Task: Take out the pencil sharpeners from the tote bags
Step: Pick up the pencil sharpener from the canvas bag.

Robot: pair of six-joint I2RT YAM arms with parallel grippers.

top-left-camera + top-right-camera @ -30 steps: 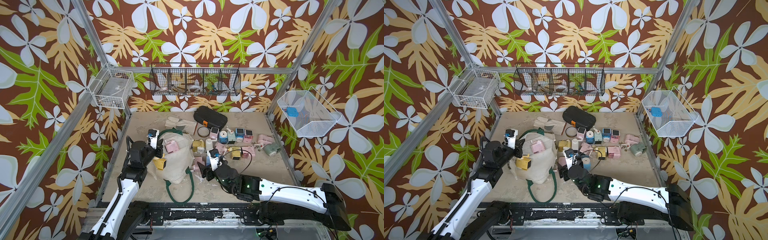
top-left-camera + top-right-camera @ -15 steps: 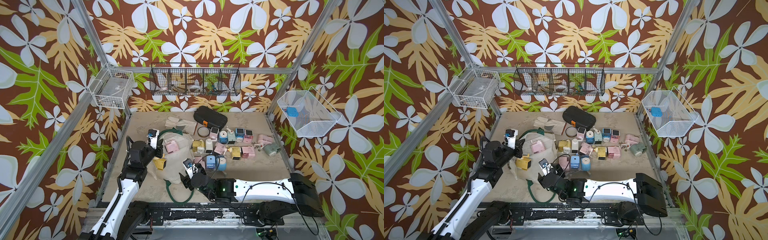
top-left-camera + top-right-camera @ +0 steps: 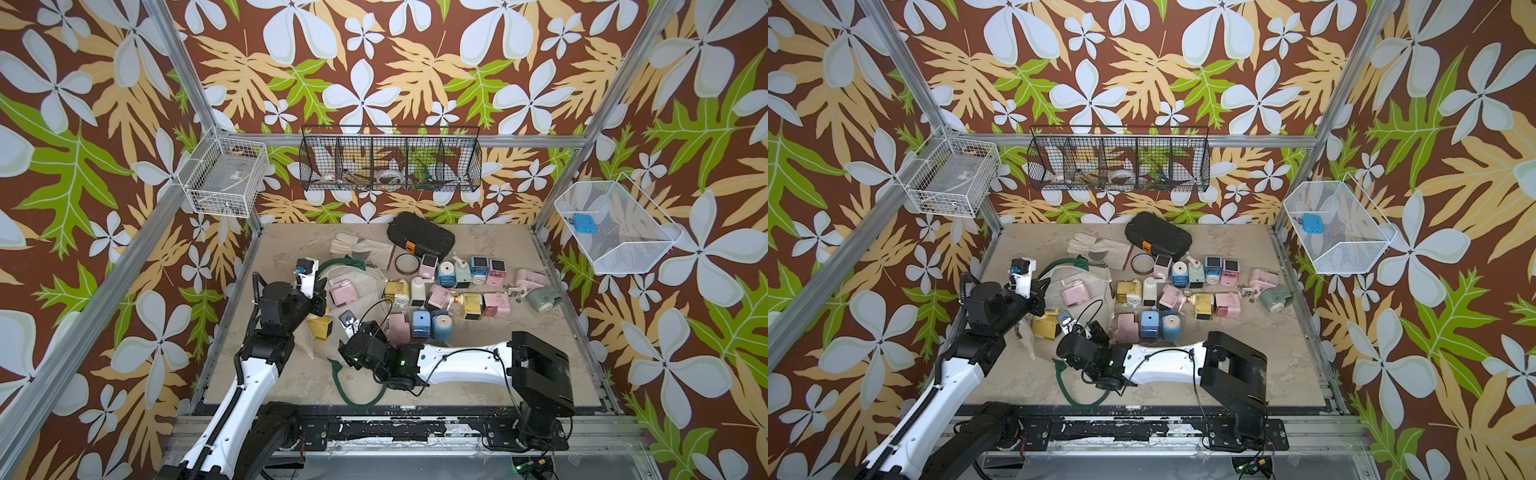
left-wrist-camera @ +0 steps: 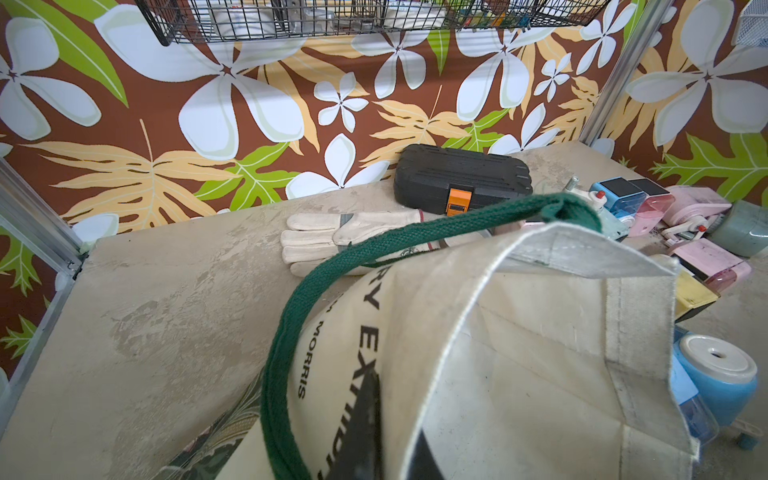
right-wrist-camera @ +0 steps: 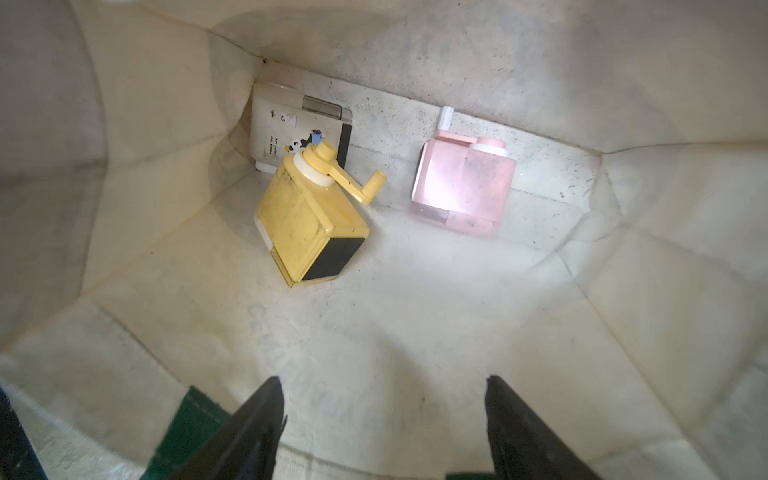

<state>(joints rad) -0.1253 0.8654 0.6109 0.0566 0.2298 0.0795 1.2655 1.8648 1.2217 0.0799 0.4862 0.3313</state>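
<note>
- The right arm (image 3: 457, 358) lies low along the near edge of the table (image 3: 457, 399). Its elbow is folded at the near right and its forearm stretches leftward. The right gripper (image 5: 384, 415) is in the mouth of the tote bag (image 3: 370, 286), jaws apart and empty, well short of the contents.
- The tote bag sits at the near left of the table with its mouth open upward. The near handle (image 3: 353, 392) loops toward the table's front edge and the far handle (image 3: 340, 265) toward the back. I cannot tell the bag's long axis.
- Three sharpeners lie inside on the canvas.
  - The yellow sharpener (image 5: 309, 224) lies tilted, its long axis running away from the right gripper. Its crank is at the far end and its dark window is nearest the jaws.
  - The pink sharpener (image 5: 461, 187) lies beside it, apart, with its crank end also pointing away.
  - The white sharpener (image 5: 291, 129) sits in the corner fold just behind the yellow one.
- The left arm (image 3: 257, 374) reaches forward from the near left. The left gripper (image 3: 321, 293) is pinched together on the bag's left rim, holding it up.
- To the right of the bag, the loose sharpeners (image 3: 440, 297) cluster in three rough rows. I count fifteen: six pink, four blue, two yellow, two mint and one white.
- Farther back lie one tape roll (image 3: 405, 263), one glove (image 3: 359, 247) and one black case (image 3: 419, 237).
</note>
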